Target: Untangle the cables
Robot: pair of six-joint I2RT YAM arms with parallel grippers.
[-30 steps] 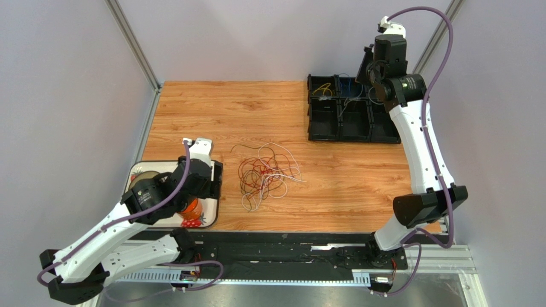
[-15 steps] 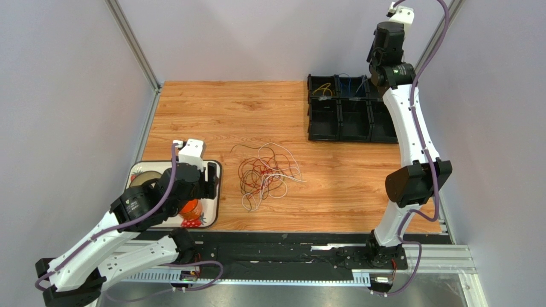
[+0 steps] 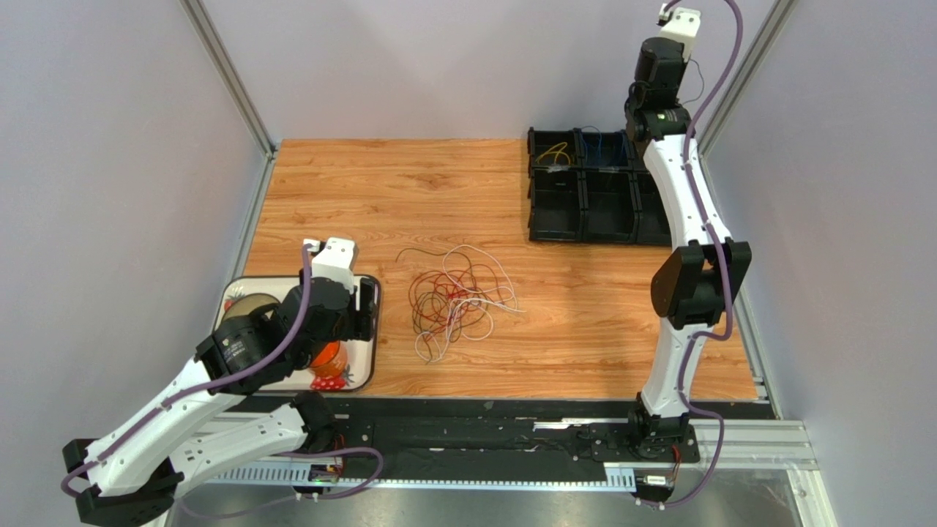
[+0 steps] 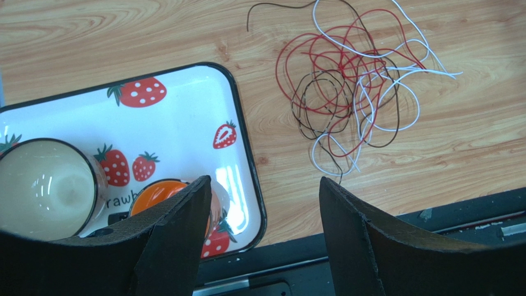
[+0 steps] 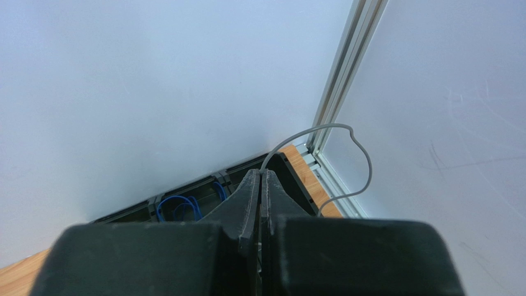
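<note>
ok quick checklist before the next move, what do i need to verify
1. Right jaws shut on the grey cable: ok.
2. Grey cable hanging free of everything: cannot tell, its lower end is hidden behind the jaws.
3. Which compartment of the black bins lies under the right jaws: cannot tell.
4. Left jaws open and empty: ok.
5. Left jaws over the tangle: not ok, they hang over the edge of the strawberry tray beside it.
6. Tangle apart from the tray: ok.
</note>
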